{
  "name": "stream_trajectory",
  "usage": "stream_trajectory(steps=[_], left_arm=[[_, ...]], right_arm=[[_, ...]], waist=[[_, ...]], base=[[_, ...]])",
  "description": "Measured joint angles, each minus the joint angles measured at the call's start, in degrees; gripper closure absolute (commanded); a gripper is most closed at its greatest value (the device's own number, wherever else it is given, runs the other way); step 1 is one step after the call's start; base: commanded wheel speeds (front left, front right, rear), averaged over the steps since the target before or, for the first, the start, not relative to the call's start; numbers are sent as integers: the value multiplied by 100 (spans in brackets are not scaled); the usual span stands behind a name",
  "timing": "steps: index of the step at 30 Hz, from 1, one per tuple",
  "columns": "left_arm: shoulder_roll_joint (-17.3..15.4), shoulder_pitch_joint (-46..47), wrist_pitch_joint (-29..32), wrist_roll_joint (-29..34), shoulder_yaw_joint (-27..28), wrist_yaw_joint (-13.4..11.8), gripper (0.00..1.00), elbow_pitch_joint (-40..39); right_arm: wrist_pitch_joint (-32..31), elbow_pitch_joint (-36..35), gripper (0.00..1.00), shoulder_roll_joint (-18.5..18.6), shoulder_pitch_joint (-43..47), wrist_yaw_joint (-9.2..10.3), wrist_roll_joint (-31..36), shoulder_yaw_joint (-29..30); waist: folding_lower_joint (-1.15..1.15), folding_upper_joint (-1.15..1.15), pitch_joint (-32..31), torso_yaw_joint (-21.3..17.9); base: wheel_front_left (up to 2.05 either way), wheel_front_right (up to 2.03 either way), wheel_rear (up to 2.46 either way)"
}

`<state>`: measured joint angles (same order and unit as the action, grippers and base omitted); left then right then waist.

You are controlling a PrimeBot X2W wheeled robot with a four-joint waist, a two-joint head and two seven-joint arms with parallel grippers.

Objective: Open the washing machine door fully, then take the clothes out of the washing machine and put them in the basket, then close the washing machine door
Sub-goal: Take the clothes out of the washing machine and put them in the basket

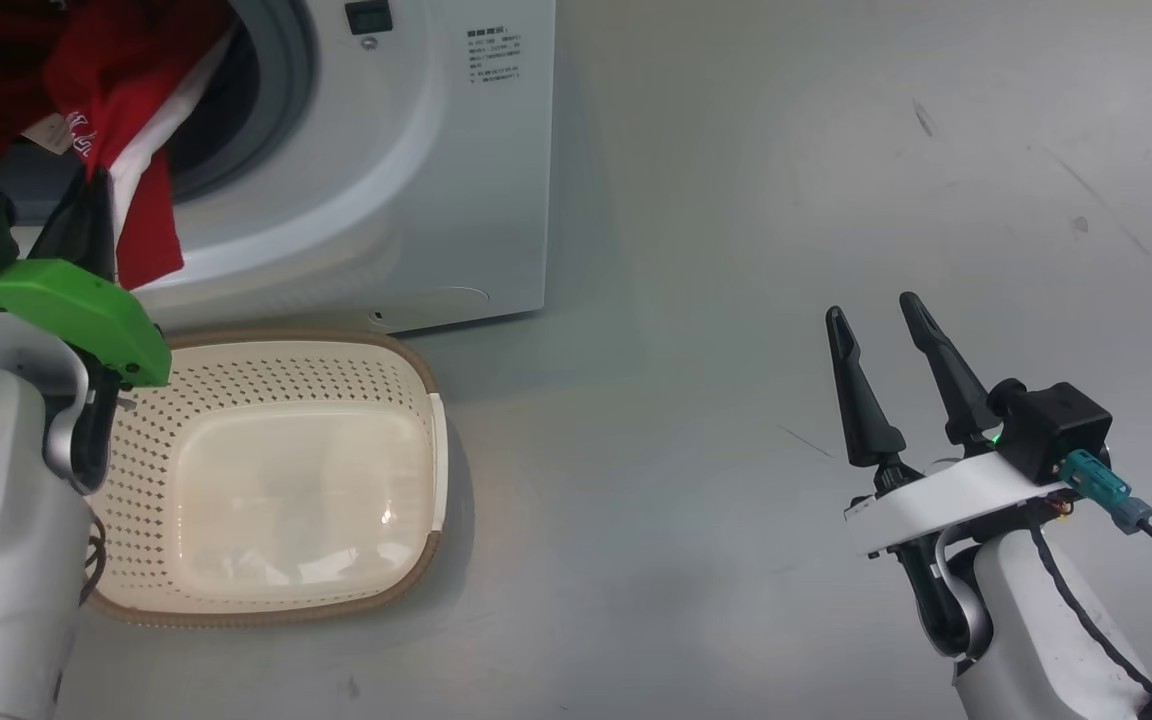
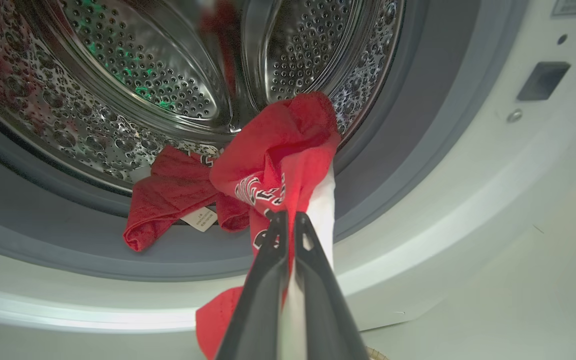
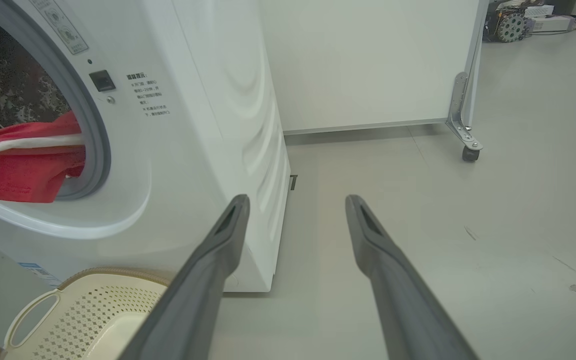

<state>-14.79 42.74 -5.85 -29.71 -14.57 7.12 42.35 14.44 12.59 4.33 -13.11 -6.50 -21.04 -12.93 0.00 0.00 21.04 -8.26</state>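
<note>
The white washing machine (image 1: pixel 416 150) stands at the upper left of the head view, its drum mouth uncovered; its door is out of view. Red clothes (image 1: pixel 126 120) with white trim hang out over the grey seal. My left gripper (image 2: pixel 288 220) is shut on a red garment (image 2: pixel 278 155) at the drum's lip, and another red piece (image 2: pixel 168 195) lies on the seal behind it. The cream perforated basket (image 1: pixel 431 400) sits on the floor just below the opening, with nothing in it. Off to the right, above the floor, my right gripper (image 1: pixel 881 315) is open and holds nothing.
The grey floor (image 1: pixel 786 180) stretches to the right of the machine. In the right wrist view a white panel on a castor (image 3: pixel 468 150) stands behind the machine, with equipment (image 3: pixel 518 20) at the far back right.
</note>
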Motion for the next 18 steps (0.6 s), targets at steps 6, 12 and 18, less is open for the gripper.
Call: stream_trajectory(steps=[6, 12, 18], left_arm=[[-44, -472, -512, 62, -10, 0, 100, -119], [-81, -915, -734, 109, -21, 1, 100, -240], [-124, -1198, -813, 214, -3, 7, 100, -572]], right_arm=[[0, 77, 0, -1, 155, -1, 0, -32], [0, 145, 0, -2, 258, -16, 0, -81], [0, 190, 0, -5, 354, -16, 0, -130]], waist=[[0, 0, -319, 205], [0, 0, -626, 379], [0, 0, -870, 480]], base=[[0, 0, 0], [0, 0, 0], [0, 0, 0]])
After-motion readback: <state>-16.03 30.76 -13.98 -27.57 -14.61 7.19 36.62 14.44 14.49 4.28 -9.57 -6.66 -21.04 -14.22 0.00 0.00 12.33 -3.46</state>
